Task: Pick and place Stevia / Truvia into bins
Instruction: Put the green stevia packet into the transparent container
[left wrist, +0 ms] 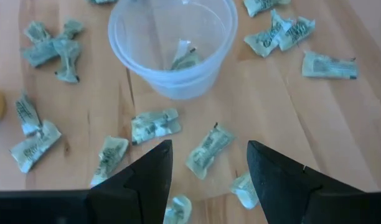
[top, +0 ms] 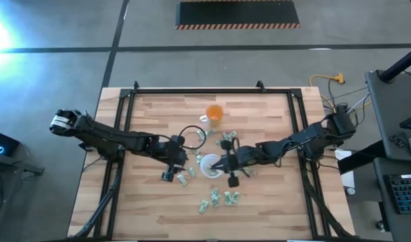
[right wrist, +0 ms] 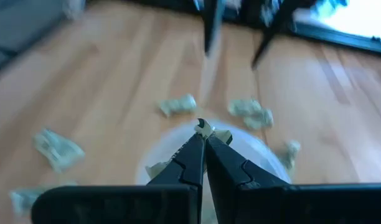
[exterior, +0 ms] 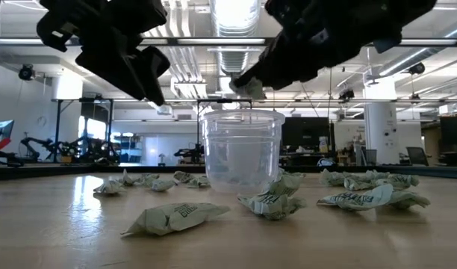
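Pale green and white Stevia sachets lie flat and scattered on the wooden table around a small clear round cup, which stands upright. One sachet lies inside the cup. My right gripper is directly above the cup's mouth, shut on a sachet. My left gripper is open and hovers just left of the cup, over loose sachets, touching nothing. My right gripper pinches one crumpled sachet between its two fingertips, coming from above and from the table's right side at a slant. The sachet is lifted clear, just above the cup's rim.
An orange translucent cup stands behind the clear cup, toward the far edge. A dark ring-shaped cable loop sticks out from my left arm. Black frame rails border the table's left, right and far sides. Bare wood lies at the near edge.
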Tool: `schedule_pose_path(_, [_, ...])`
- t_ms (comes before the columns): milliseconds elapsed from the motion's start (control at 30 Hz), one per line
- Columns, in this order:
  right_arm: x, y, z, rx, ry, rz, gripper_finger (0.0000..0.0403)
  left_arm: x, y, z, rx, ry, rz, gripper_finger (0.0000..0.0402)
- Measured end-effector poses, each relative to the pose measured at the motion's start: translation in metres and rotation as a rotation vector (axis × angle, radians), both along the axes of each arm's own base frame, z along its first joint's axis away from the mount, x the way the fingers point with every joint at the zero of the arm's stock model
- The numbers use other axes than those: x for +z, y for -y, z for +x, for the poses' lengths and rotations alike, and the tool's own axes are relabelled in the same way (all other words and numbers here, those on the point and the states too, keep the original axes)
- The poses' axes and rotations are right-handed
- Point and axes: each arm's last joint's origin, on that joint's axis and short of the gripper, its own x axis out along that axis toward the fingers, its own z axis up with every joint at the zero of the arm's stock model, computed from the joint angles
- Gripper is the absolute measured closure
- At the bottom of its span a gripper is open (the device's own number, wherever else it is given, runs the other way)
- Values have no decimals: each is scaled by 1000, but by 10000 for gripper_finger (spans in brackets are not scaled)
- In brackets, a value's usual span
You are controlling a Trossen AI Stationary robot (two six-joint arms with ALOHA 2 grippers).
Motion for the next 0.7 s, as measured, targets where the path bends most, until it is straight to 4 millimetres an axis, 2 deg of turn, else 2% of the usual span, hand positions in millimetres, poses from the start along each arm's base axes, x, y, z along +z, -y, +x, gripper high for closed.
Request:
schedule_pose_path(233, [8, 0, 7, -63, -131, -75, 383, -2, 0, -2, 16, -27, -8, 212])
schedule_pose_path(467, [13, 1, 5, -63, -140, -78, 324, -10, -1, -5, 30, -43, 12, 212])
schedule_pose_path(700, [19, -1, -2, -55, -165, -84, 301, -31, -12, -10, 187, -7, 264, 212])
